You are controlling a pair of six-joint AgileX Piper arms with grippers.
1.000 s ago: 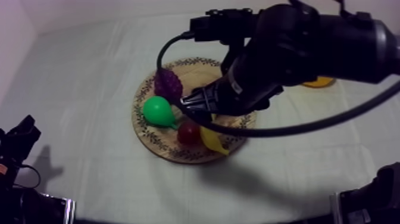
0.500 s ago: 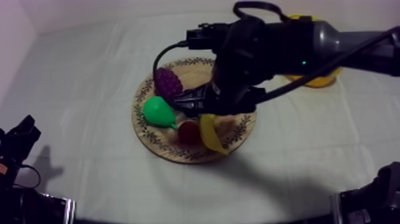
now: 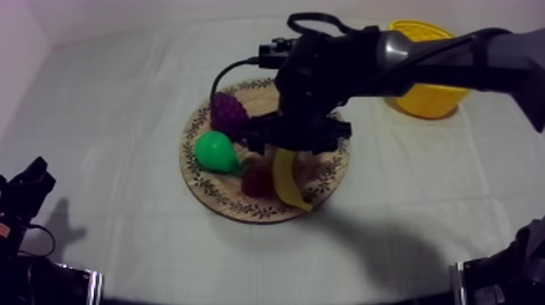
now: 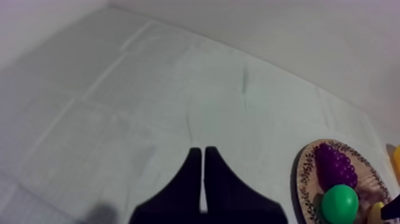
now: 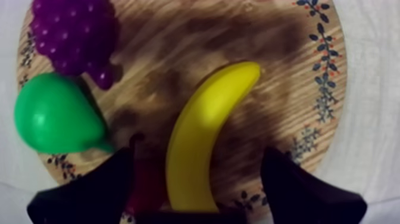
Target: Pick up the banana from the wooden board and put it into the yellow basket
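Coming down over the wooden board, my right arm (image 3: 487, 61) has uncovered the yellow basket (image 3: 426, 101) at the far right. The right pincer (image 5: 196, 158) stands wide open astride the banana (image 5: 205, 125), which lies on the wooden board (image 5: 280, 71) beside the small red fruit (image 3: 258, 182). My left pincer (image 4: 202, 179), closed on nothing, rests near left.

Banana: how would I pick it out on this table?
Find the round wooden board. The banana lies on it between the open fingers of the right gripper, beside the small red fruit. It alone is long, curved and yellow; the pear is green, the grapes purple.
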